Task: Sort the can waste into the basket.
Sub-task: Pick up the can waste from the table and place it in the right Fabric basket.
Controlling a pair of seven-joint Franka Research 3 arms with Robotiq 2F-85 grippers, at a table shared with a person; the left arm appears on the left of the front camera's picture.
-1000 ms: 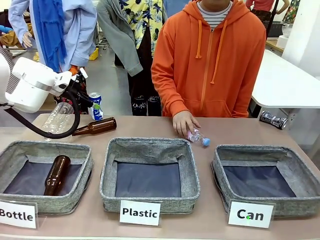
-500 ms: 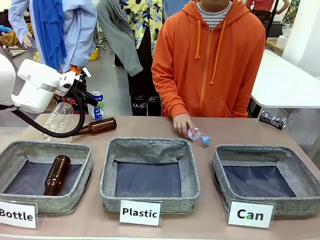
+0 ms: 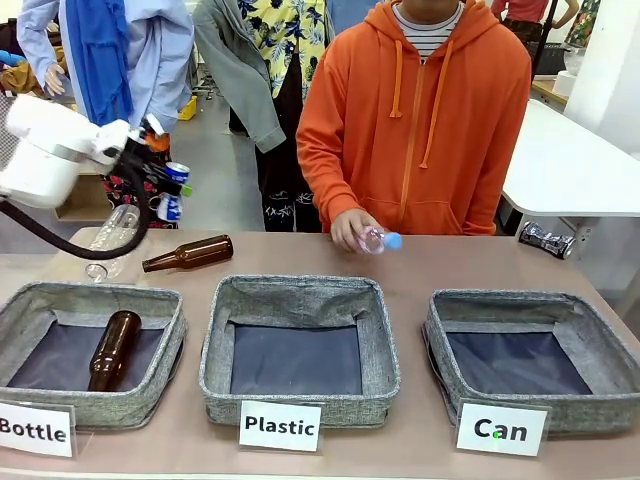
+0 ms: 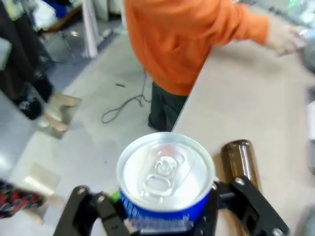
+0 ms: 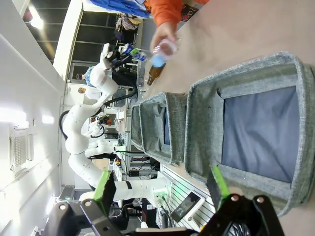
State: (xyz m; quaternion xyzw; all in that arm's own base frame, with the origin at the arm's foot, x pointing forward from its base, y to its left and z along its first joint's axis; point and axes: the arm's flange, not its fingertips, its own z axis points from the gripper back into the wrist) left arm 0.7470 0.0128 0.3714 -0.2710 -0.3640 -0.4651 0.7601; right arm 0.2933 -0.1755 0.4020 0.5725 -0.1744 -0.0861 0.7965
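Cans are the job here, and the blue and white can (image 3: 177,172) is up in the air at the far left of the table. The left gripper (image 3: 168,188) has it. In the left wrist view its two fingers press on both sides of the can, with the shiny top facing up at us. So the grab looks done.

The Can basket (image 3: 530,303) sits at the far right, behind its sign (image 3: 500,429). Its dark bottom is bare, so no can is in it yet. I think the long part is left: carry the can all the way across, then let it drop in. A small dark thing (image 3: 545,240) lies near the far right corner. It may be one more can, but it is too small to tell.

The way across goes over the Bottle basket (image 3: 90,295) and the Plastic basket (image 3: 300,290). Their cloth walls stand up, so the can should stay higher than the rims. A brown bottle (image 3: 190,253) lies on the table just below the can, and a clear bottle (image 3: 112,240) lies beside it. The person's hand (image 3: 352,228) holds a little plastic bottle (image 3: 378,240) over the middle of the far edge, so that side is busy. Above the baskets the air is open.

The right gripper (image 5: 162,191) hangs close to the Can basket with its green pads wide apart, holding nothing. It may need to keep out of the way.
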